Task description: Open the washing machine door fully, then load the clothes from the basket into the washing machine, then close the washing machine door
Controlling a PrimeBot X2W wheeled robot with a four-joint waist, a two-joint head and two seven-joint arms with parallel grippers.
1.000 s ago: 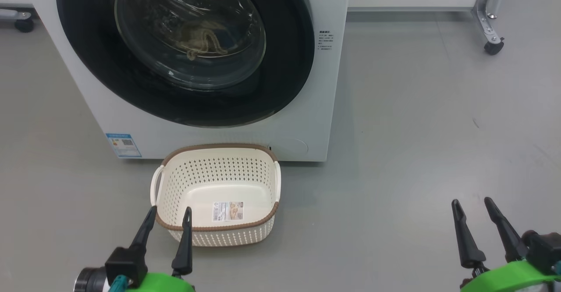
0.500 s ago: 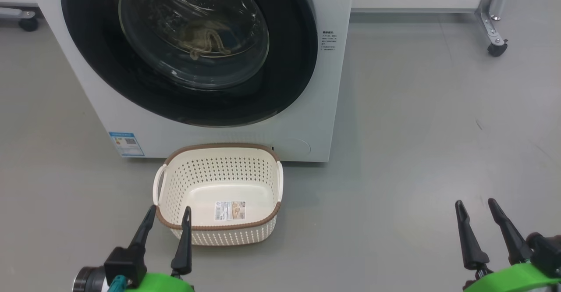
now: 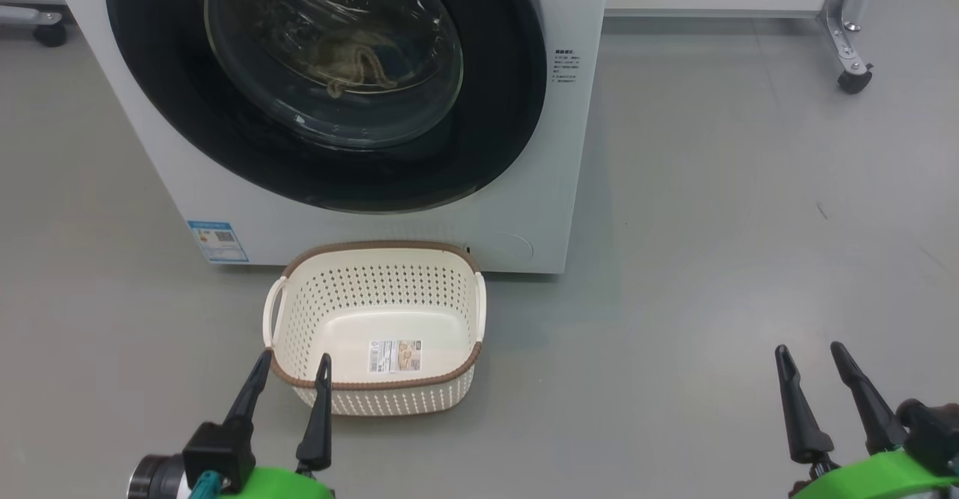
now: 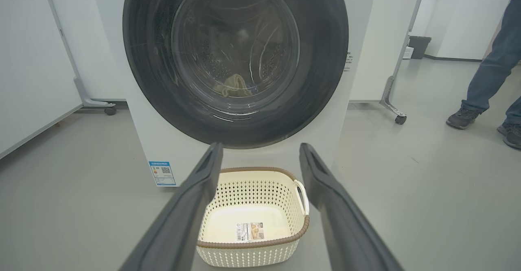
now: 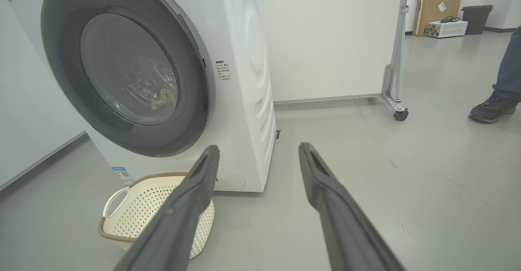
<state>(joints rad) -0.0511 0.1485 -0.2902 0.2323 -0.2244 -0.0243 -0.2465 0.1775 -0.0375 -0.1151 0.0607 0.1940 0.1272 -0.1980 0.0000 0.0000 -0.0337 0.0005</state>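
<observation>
The white washing machine [image 3: 558, 184] stands ahead with its round black-rimmed door [image 3: 487, 109] shut. Through the glass I see pale clothes [image 3: 352, 68] lying in the drum, also clothes [image 4: 234, 86] in the left wrist view. The cream basket [image 3: 457, 390] sits on the floor in front of the machine, with just a label on its bottom. My left gripper [image 3: 292, 360] hangs open over the basket's near left corner, holding nothing. My right gripper [image 3: 809, 353] stands open above bare floor, well to the right of the basket.
A wheeled metal frame leg [image 3: 850, 72] stands at the back right by a white partition. A person's legs and shoes [image 4: 468, 116] are on the floor to the right. Grey floor [image 3: 712, 259] stretches right of the machine.
The whole head picture has shifted slightly, so the camera moved. Both grippers stay open in the same places and the door stays shut.
</observation>
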